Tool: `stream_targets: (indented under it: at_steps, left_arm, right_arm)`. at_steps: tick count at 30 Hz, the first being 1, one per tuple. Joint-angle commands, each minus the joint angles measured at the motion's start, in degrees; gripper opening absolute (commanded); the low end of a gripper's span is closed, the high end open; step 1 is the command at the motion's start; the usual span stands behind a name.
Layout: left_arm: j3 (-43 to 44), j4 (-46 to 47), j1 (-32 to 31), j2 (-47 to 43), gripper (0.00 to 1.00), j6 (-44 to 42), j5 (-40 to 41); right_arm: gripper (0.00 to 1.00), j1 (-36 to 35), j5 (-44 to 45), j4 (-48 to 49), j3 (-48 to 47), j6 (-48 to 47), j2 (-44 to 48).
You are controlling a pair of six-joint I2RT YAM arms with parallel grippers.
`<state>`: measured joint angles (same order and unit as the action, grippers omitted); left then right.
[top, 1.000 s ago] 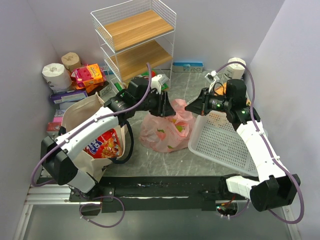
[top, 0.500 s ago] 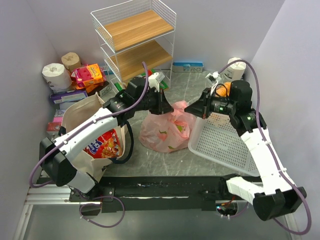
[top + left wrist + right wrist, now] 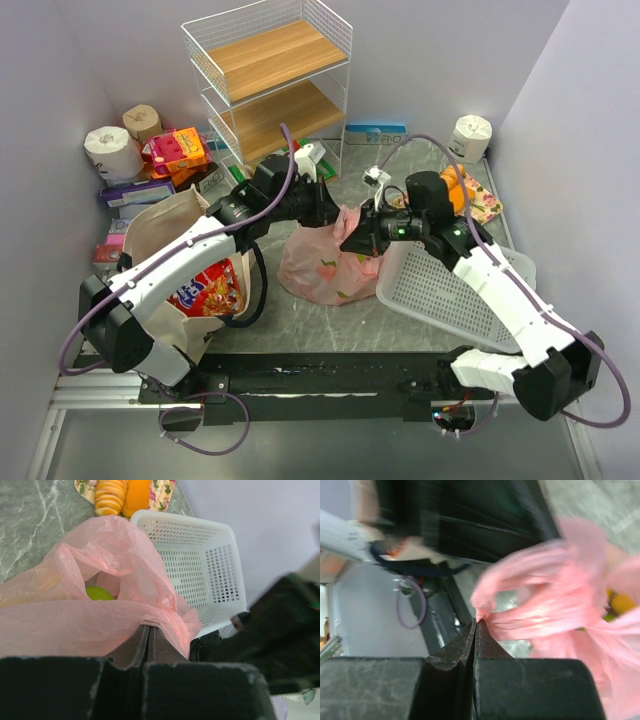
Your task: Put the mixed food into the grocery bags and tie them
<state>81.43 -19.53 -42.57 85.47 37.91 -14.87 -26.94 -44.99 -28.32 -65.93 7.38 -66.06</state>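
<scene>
While left hand (image 3: 148, 630) pinches, pink bag (image 3: 325, 265) beneath

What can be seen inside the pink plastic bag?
Through its opening, the pink bag shows one green fruit. A yellowish shape shows dimly through the film; yellow-orange fruit shows uncovered between the folds.

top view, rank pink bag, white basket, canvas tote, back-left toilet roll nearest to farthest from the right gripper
1. pink bag, pinched in the right gripper
2. white basket, just to the right
3. canvas tote, left side
4. toilet roll, back-left corner
</scene>
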Motion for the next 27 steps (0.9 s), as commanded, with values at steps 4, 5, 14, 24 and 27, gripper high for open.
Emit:
stream_targets:
  at_steps: [4, 5, 14, 24, 27]
  left_arm:
    - [-1.4, 3.1, 0.0, -3.4, 0.01, 1.6, 1.1]
    - [-1.4, 3.1, 0.2, -3.6, 0.01, 1.5, 1.1]
    - [-1.6, 1.3, 0.3, -4.4, 0.01, 0.6, -0.2]
    - [-2.6, 4.4, 0.5, -3.8, 0.01, -0.6, -7.4]
    - [-2.3, 3.8, 0.7, -3.9, 0.01, -2.2, -6.9]
  right_arm:
    - [0.0, -0.5, 13.3, -3.2, 1.2, 0.8, -3.5]
    - [0.0, -0.5, 16.0, -3.2, 1.2, 1.2, -3.8]
    - [0.0, 0.0, 25.4, 2.2, 4.8, 4.3, -5.5]
    - [0.0, -0.2, 26.9, 19.3, 10.9, 10.8, -7.7]
    - [0.0, -0.1, 26.6, 22.1, 10.7, 11.1, -8.8]
